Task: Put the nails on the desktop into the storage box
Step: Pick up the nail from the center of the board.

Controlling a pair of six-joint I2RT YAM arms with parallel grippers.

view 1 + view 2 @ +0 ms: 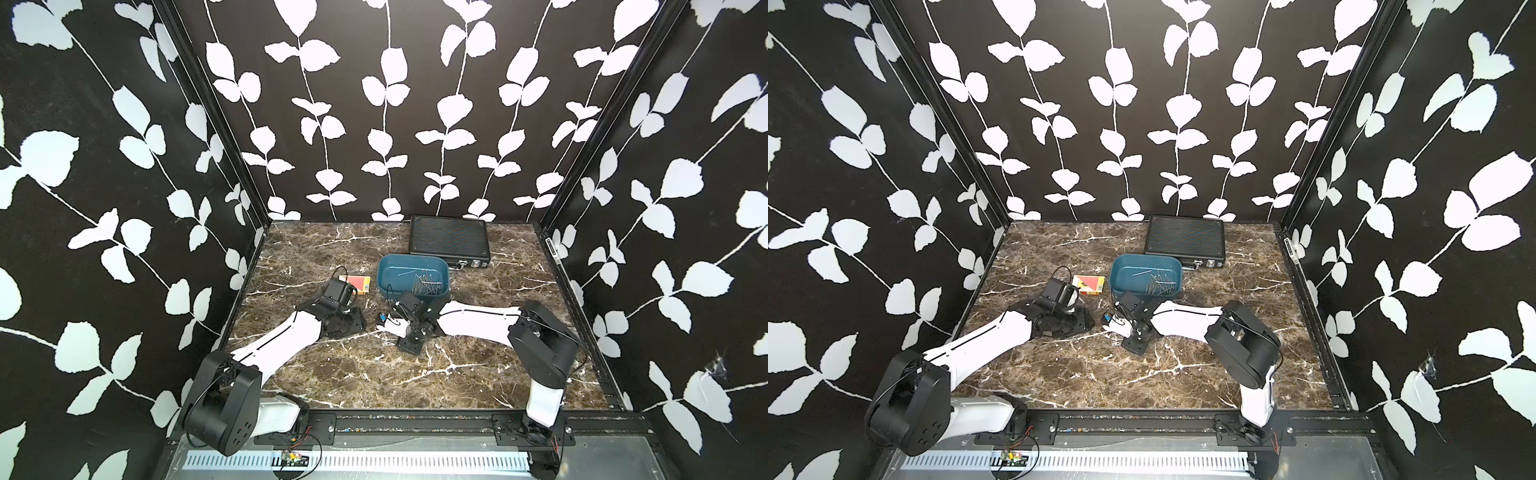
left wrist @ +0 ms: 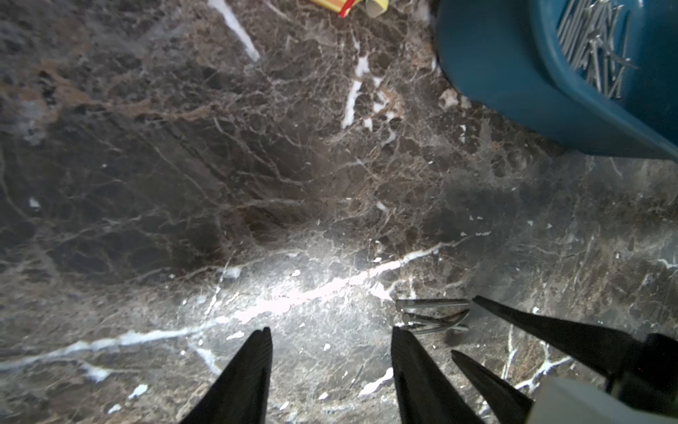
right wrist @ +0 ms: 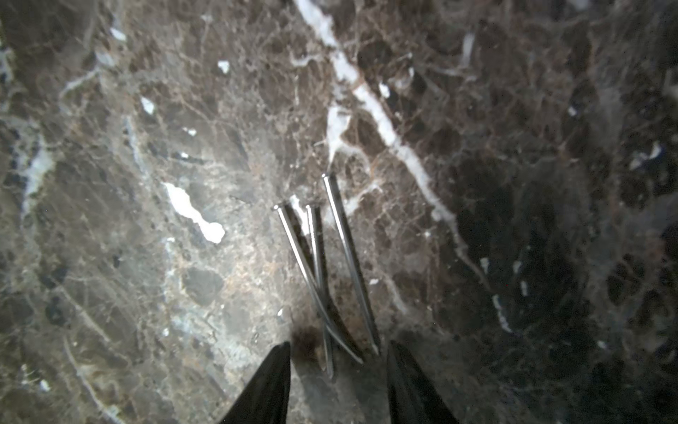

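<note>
Desktop point(image 3: 146, 257) nails point(image 3: 317, 257) between parted right tool point(image 3: 339, 345)

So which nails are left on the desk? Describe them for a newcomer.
Find the blue tray on the marble desk, then come nearer to the right claw. At its parted tips lie three loose nails, two crossed, flat on the stone, unlike the heap inside the tray.
</note>
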